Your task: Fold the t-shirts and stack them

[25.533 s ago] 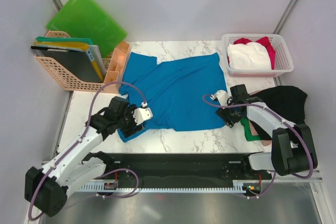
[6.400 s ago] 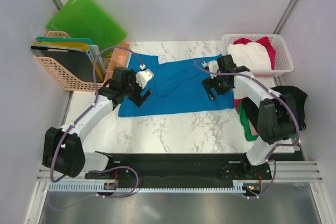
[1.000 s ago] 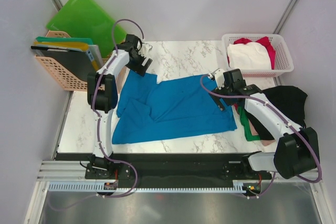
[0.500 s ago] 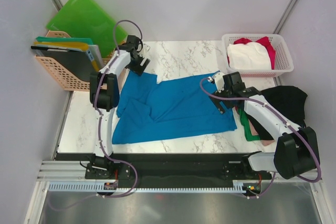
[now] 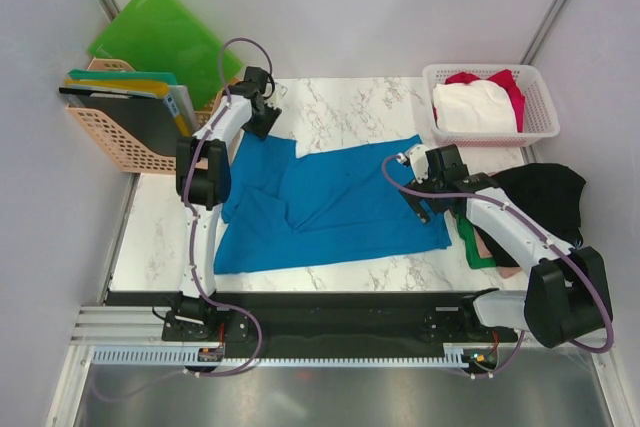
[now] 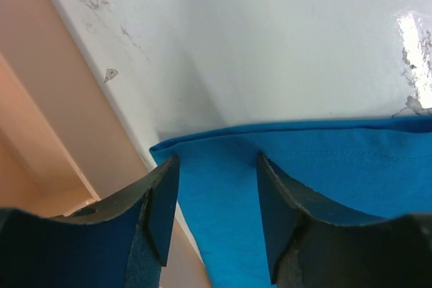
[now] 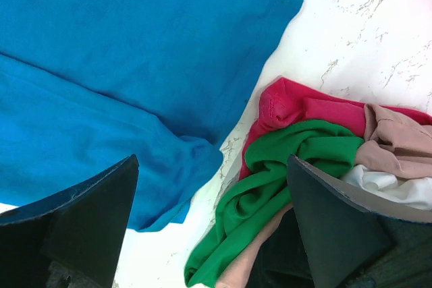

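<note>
Two grippers are sitting at opposite sides of the bright blue t-shirt (image 5: 335,197), which is lying spread across the middle of the marble table (image 5: 350,107), with a flap doubled over toward its 8 o'clock side.

We are seeing the left gripper (image 5: 264,119) at the shirt's 11 o'clock corner, close beside the peach rack (image 5: 110,142) that is holding the green folders (image 5: 160,37). In the left wrist view the left gripper (image 6: 216,166) is keeping its jaws apart, with the hemmed corner of the blue cloth (image 6: 324,166) showing in the gap; we cannot tell whether the fingers are touching it.

We are finding the right gripper (image 5: 420,205) at the shirt's 4 o'clock edge. In the right wrist view its jaws (image 7: 210,163) are standing wide apart, clamping nothing, above the spot where the blue cloth (image 7: 135,65) is ending and a loose heap is beginning: a red shirt (image 7: 297,109), a green shirt (image 7: 297,146), a pale pink shirt (image 7: 395,146) and a bit of white cloth (image 7: 385,183).

From above, that heap is lying at the table's 4 o'clock, with a black shirt (image 5: 545,192) draping over it. At 1 o'clock the white basket (image 5: 430,77) is holding a white shirt (image 5: 475,107) and another red one (image 5: 505,82).
</note>
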Robot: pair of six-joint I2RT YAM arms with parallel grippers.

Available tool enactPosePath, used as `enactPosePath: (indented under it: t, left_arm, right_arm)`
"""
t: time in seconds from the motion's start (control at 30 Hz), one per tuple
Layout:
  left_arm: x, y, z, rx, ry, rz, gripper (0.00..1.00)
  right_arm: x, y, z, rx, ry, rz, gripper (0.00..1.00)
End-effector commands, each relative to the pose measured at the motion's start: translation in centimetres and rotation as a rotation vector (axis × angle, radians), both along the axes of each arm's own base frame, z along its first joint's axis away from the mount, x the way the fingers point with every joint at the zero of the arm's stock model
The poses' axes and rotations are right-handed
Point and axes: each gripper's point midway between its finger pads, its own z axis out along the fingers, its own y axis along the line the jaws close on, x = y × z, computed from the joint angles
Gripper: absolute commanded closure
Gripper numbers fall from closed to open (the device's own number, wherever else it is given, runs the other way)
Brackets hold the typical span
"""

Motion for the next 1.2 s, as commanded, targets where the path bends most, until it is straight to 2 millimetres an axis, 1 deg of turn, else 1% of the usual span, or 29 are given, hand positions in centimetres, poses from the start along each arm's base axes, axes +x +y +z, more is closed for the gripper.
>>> enactPosePath:
  t: [0.0,0.07,0.1,0.17,0.2,0.23,0.33,0.47,0.5,0.57,0.6,0.67,0.73,0.77,0.83,0.87,1.17]
  left_arm:
    - [-0.6,0.2,-1.9,0.006,0.050,0.014,0.44]
    - [-0.9,0.5,-2.3,0.024,0.061,0.013,0.42]
    - [-0.9,0.6,-2.4,0.032,0.063,0.016,0.35]
    - [-0.9,1.1,-2.5,0.051,0.063,0.022,0.29]
    - [-1.0,1.0,-2.6,0.049,0.066,0.020,0.22]
    - [-1.1,1.1,-2.6,0.043,0.069,0.026,0.19]
    - [-0.8,1.8,-2.0,0.052,0.046,0.059,0.16]
    - [-0.9,3.4,-2.1,0.098,0.046,0.098,0.16]
    - [-1.0,3.7,-2.4,0.102,0.053,0.104,0.18]
    - [-1.2,4.1,-2.7,0.106,0.062,0.109,0.30]
    - [-1.3,4.1,-2.9,0.107,0.068,0.105,0.30]
    - [-1.4,4.3,-3.3,0.114,0.076,0.109,0.40]
    - [-1.5,4.2,-3.4,0.112,0.079,0.111,0.62]
    - [-1.5,4.3,-3.5,0.111,0.080,0.112,0.81]
    - [-1.4,4.1,-3.4,0.107,0.078,0.110,0.96]
    - [-1.4,4.2,-3.4,0.108,0.077,0.111,0.98]
    - [-1.7,4.1,-3.5,0.109,0.087,0.098,0.98]
  right_arm:
    - [0.7,0.3,1.0,0.019,-0.051,0.001,0.02]
    - [0.7,0.4,1.1,0.028,-0.057,0.005,0.02]
    - [0.7,0.5,1.2,0.032,-0.058,0.008,0.02]
    - [0.6,0.5,1.1,0.034,-0.055,0.010,0.02]
    - [0.5,0.5,0.9,0.031,-0.052,0.010,0.02]
    - [0.4,0.5,0.7,0.029,-0.046,0.011,0.02]
    - [0.2,0.1,0.4,0.016,-0.042,0.008,0.02]
    - [0.3,0.2,0.6,0.019,-0.050,0.012,0.02]
    - [0.3,0.2,0.8,0.021,-0.056,0.012,0.02]
    - [0.5,0.4,0.9,0.027,-0.061,0.017,0.02]
    - [0.5,0.4,0.9,0.027,-0.060,0.017,0.02]
    - [0.5,0.4,0.9,0.028,-0.057,0.015,0.02]
    - [0.5,0.4,0.8,0.027,-0.054,0.016,0.02]
    - [0.4,0.3,0.7,0.026,-0.053,0.015,0.02]
    - [0.3,0.3,0.7,0.024,-0.052,0.017,0.02]
    - [0.3,0.3,0.7,0.021,-0.054,0.016,0.02]
    - [0.4,0.4,0.5,0.027,-0.045,0.018,0.02]
